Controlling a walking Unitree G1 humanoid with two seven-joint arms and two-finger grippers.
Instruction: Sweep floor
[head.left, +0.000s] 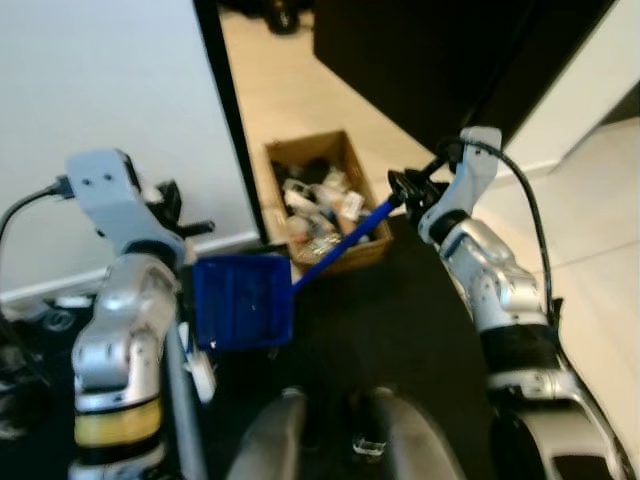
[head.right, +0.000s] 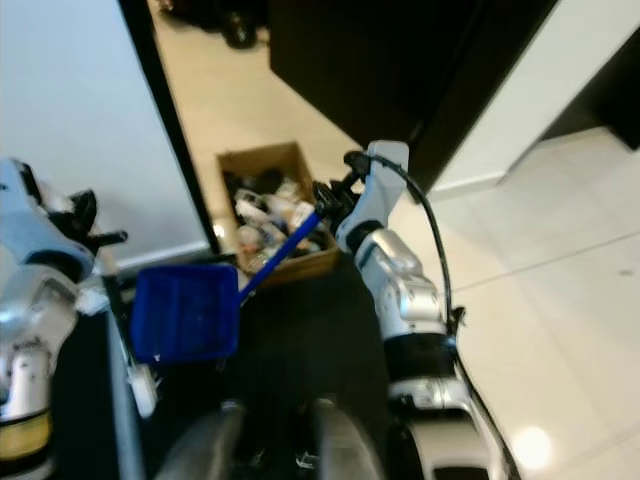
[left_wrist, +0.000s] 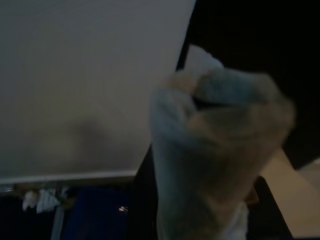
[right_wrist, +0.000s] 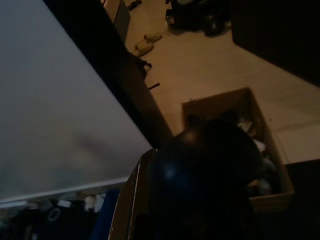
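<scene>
Blue plastic dustpan (head.left: 243, 300) hangs low between the two silver arms, its long blue handle (head.left: 345, 240) slanting up to the right pincer (head.left: 408, 187), which is clamped on the handle's top end. Behind the handle, an open brown cardboard box (head.left: 372, 250) of mixed clutter sits on the pale tile floor (head.left: 290, 100), just beside a white wall panel (head.left: 110, 80). Left pincer (head.left: 170, 205) is raised near that panel; its finger state cannot be told.
</scene>
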